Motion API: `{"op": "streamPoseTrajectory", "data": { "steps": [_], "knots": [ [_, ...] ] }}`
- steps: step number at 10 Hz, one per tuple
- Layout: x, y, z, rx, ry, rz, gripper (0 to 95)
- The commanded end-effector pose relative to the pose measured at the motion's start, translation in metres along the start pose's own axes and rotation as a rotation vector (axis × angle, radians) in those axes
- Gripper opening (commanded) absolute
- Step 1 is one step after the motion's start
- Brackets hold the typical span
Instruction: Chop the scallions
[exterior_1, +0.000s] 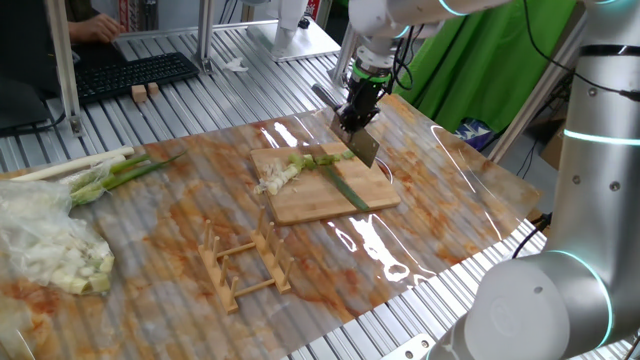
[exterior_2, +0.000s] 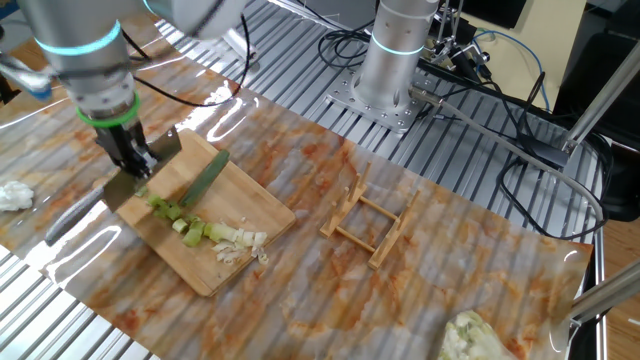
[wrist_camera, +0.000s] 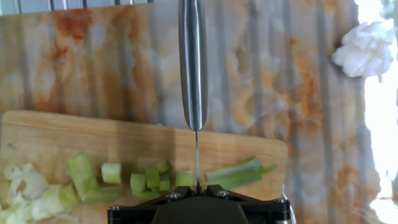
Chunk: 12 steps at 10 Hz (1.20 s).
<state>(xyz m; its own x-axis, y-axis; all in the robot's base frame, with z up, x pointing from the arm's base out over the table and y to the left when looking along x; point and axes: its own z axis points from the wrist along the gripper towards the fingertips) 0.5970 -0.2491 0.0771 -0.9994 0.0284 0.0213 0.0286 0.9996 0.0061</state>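
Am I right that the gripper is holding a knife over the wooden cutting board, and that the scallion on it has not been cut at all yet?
Not quite. The gripper does hold the knife over the cutting board, but the scallion is already partly chopped, as the hand view shows.

The arm reaches in from above, its white links bending at a joint ringed in teal light, and the wrist turns the gripper (exterior_1: 357, 112) straight down. The black fingers (exterior_2: 130, 150) are pinched tight on a knife (exterior_2: 110, 192) — blade edge down, handle sticking out sideways. From the hand view the gripper's dark fingers show at the bottom edge, closed on the blade.
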Motion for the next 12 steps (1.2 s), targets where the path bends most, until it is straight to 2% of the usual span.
{"op": "streamPoseTrajectory", "data": {
  "steps": [1,3,6,9,10,12],
  "knots": [
    [0.003,-0.003,-0.002,0.022,-0.021,-0.023,0.0],
    [0.005,-0.009,0.000,0.027,-0.027,-0.036,0.0],
    [0.006,-0.018,0.004,0.017,-0.027,-0.037,0.0],
    [0.005,-0.019,0.011,0.010,-0.030,-0.035,0.0],
    [0.003,-0.019,0.016,0.010,-0.031,-0.036,0.0],
    [-0.002,-0.018,0.040,-0.007,-0.043,-0.038,0.0]
  ]
}}
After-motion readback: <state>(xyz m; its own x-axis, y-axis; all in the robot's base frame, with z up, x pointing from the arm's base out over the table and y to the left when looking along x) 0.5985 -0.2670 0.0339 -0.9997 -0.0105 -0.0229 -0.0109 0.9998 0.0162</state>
